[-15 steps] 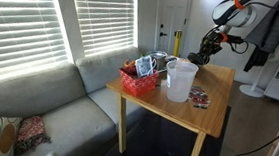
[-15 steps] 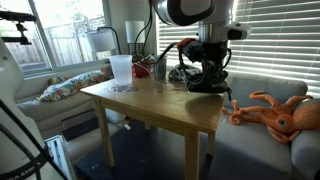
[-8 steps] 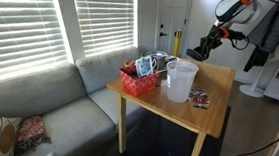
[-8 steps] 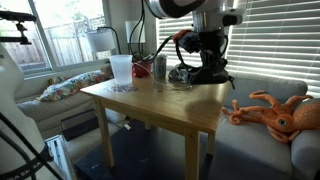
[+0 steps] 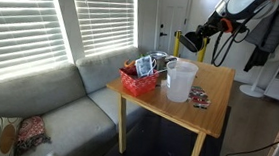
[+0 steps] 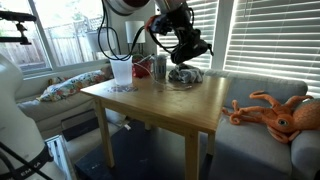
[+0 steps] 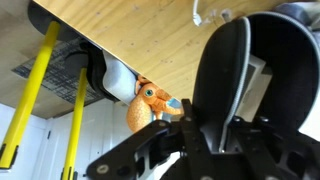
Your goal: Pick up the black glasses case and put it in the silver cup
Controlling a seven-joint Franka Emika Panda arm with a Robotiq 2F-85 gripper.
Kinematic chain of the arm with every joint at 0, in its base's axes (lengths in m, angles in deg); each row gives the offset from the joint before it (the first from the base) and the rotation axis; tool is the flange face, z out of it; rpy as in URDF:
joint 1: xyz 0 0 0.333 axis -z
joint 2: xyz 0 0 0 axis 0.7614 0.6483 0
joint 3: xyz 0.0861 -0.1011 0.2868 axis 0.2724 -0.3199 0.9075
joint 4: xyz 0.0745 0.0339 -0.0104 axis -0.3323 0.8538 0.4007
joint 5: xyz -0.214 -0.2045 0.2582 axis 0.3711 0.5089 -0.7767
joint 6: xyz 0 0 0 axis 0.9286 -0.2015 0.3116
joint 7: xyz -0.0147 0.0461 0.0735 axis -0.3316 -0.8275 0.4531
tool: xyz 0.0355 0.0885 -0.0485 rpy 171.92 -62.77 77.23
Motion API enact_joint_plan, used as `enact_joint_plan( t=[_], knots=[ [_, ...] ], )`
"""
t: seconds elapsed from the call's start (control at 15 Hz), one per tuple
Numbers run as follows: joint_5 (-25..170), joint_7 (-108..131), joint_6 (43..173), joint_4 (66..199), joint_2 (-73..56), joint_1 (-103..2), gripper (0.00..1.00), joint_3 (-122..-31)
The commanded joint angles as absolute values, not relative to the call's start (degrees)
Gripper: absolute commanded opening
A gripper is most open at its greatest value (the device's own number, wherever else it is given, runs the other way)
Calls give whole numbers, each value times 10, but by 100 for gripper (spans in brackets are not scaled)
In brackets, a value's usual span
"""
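My gripper (image 5: 196, 38) is shut on the black glasses case (image 5: 189, 42) and holds it in the air above the far side of the wooden table (image 5: 212, 116). In an exterior view the case (image 6: 192, 48) hangs tilted in the gripper (image 6: 184, 38), over a crumpled grey bundle. In the wrist view the case (image 7: 243, 70) fills the space between the black fingers (image 7: 222, 132). The silver cup (image 5: 159, 61) stands behind the red basket, below and beside the case; it also shows in an exterior view (image 6: 160, 67).
A red mesh basket (image 5: 137, 83) and a translucent white container (image 5: 179, 80) stand on the table by the cup. A small colourful flat item (image 5: 199, 98) lies near the edge. An orange octopus toy (image 6: 270, 112) lies on the sofa. Blinds are behind.
The gripper has lifted the case off the table and swung it up and across, toward the side with the basket and the cup. The case now hangs tilted in the air.
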State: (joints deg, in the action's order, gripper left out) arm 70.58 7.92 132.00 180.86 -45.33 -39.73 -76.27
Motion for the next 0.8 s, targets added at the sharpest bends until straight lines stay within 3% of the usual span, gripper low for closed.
enact_joint_plan(
  t=[0.0, 0.27, 0.33, 0.73],
  knots=[
    [719, 46, 1347, 1847, -521, -404, 3, -714],
    [707, 20, 1341, 1819, -526, -415, 3, -666],
    [709, 37, 1341, 1825, -517, -411, 11, -678],
    [708, 28, 1341, 1821, -520, -418, 11, -669]
  ],
)
